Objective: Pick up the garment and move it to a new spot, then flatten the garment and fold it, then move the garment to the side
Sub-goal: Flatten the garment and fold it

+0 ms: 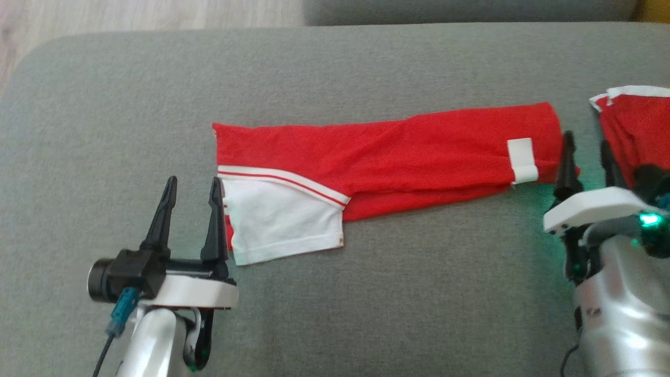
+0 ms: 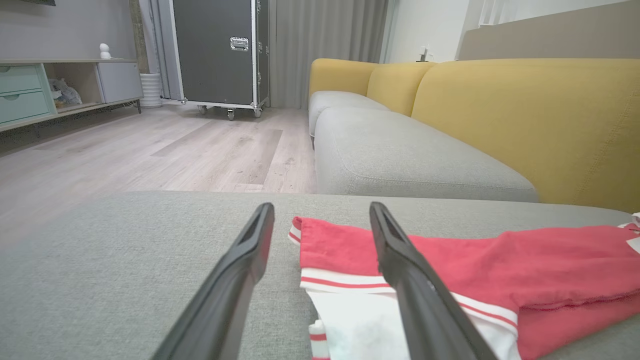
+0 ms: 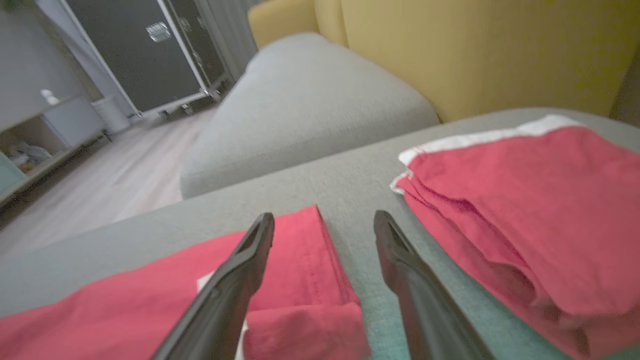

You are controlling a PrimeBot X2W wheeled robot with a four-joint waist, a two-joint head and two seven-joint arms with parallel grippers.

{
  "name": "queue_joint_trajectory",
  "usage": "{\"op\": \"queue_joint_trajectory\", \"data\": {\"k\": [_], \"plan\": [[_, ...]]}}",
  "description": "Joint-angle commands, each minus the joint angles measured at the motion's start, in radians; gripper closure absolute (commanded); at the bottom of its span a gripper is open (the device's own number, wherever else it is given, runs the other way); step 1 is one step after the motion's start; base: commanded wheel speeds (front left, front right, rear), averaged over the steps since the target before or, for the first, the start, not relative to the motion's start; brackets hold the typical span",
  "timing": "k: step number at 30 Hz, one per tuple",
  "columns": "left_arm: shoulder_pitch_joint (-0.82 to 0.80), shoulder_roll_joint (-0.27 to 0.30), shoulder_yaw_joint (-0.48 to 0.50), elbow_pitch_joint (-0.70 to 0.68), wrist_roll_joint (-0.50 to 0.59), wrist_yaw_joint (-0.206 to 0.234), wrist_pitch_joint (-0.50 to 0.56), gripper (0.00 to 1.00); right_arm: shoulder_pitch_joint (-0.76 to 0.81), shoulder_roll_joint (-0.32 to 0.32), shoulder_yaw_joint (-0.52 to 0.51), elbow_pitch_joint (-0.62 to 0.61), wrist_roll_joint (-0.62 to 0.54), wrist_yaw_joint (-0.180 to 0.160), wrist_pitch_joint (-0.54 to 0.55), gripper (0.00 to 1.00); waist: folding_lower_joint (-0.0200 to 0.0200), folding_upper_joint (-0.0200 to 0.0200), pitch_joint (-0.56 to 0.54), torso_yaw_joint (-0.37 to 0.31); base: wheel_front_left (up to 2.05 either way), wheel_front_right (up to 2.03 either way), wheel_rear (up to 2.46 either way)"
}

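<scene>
Long-folded red-and-white shirt (image 1: 419, 152); both jaws wide, empty.
Looks soft, limp: pinch all layers at both ends or you'll unfold it.

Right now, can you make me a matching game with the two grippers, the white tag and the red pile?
1 left gripper
2 right gripper
3 white tag
4 red pile

A far right of the cushion
B open, beside the white sleeve
C open, between garment and pile
D on the garment's right end

Pairs: 1-B, 2-C, 3-D, 4-A
</scene>
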Motion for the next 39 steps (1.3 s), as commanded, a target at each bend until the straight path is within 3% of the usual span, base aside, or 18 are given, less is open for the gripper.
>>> {"op": "queue_joint_trajectory", "data": {"k": [1,12,13,14,15,26,31,39], "plan": [[-0.046,0.006,0.039,-0.025,0.009,-0.004,-0.005,0.00,-0.047,-0.005,-0.002,0.011,-0.019,0.007,0.007,0.00,-0.0002,0.0000,0.017,0.020,0.00,0.00,0.00],[-0.076,-0.004,0.057,-0.022,0.023,-0.021,-0.005,0.00,-0.169,-0.014,-0.109,0.313,-0.121,0.007,0.066,0.00,-0.0002,0.0000,0.054,0.046,0.00,0.00,0.00],[-0.078,-0.004,0.059,-0.021,0.024,-0.022,-0.005,0.00,-0.176,-0.012,-0.108,0.327,-0.123,0.007,0.064,0.24,-0.0002,0.0000,0.055,0.046,0.00,0.00,0.00],[-0.079,-0.004,0.060,-0.020,0.025,-0.022,-0.005,0.00,-0.183,-0.010,-0.107,0.339,-0.126,0.007,0.058,0.91,-0.0002,0.0000,0.055,0.045,0.00,0.00,0.00],[-0.080,-0.005,0.062,-0.018,0.025,-0.023,-0.005,0.00,-0.188,-0.009,-0.103,0.346,-0.132,0.007,0.046,1.00,-0.0002,0.0000,0.054,0.043,0.00,0.00,0.00],[-0.057,-0.005,0.087,0.005,0.027,-0.013,-0.005,0.00,-0.167,-0.033,-0.111,0.335,-0.150,0.007,-0.031,1.00,-0.0002,0.0000,-0.015,-0.003,0.00,0.00,0.00],[-0.027,-0.006,0.085,0.023,0.022,-0.010,-0.005,0.00,-0.099,-0.078,-0.150,0.303,-0.143,0.007,-0.036,1.00,-0.0002,0.0000,-0.080,-0.027,0.00,0.00,0.00],[0.011,-0.006,0.088,0.012,0.013,0.000,-0.005,0.00,-0.072,-0.031,-0.150,0.226,-0.100,0.007,-0.037,1.00,-0.0002,0.0000,-0.143,-0.040,0.00,0.00,0.00]]}}
